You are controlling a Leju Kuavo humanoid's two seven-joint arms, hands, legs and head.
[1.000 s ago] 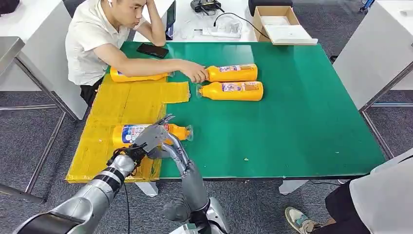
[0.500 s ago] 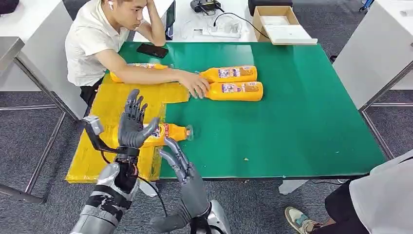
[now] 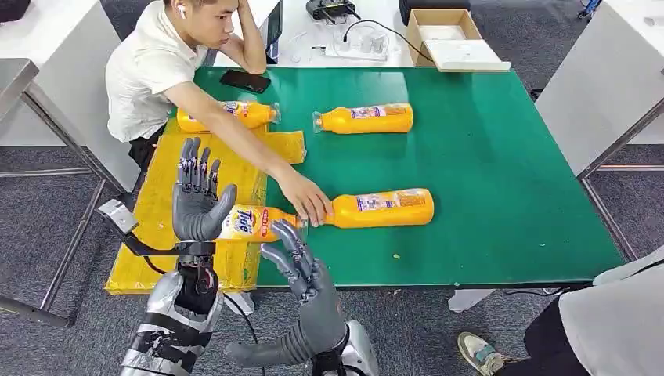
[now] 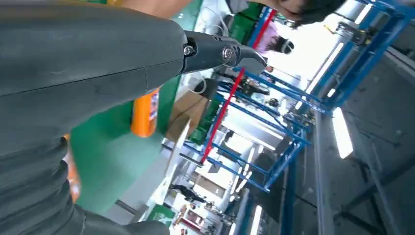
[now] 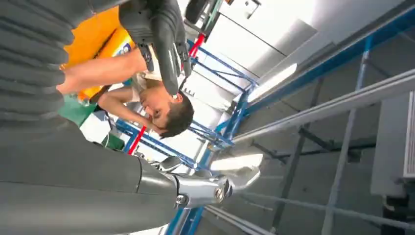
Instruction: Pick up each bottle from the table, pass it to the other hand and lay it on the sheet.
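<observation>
Next bottle lies ahead and to the outer side of the right hand, long axis crosswise.

Orange plastic bottle (image 3: 381, 208) flat on the green counter (image 3: 501, 157), cap toward the yellow sheet (image 3: 188, 168), a person's hand (image 3: 307, 205) at its neck. Right hand (image 3: 301, 262) nearer, fingers apart, empty. Left hand (image 3: 197, 196) raised, spread; the Tide-labelled orange bottle (image 3: 250, 223) just behind it probably rests on the sheet.
</observation>
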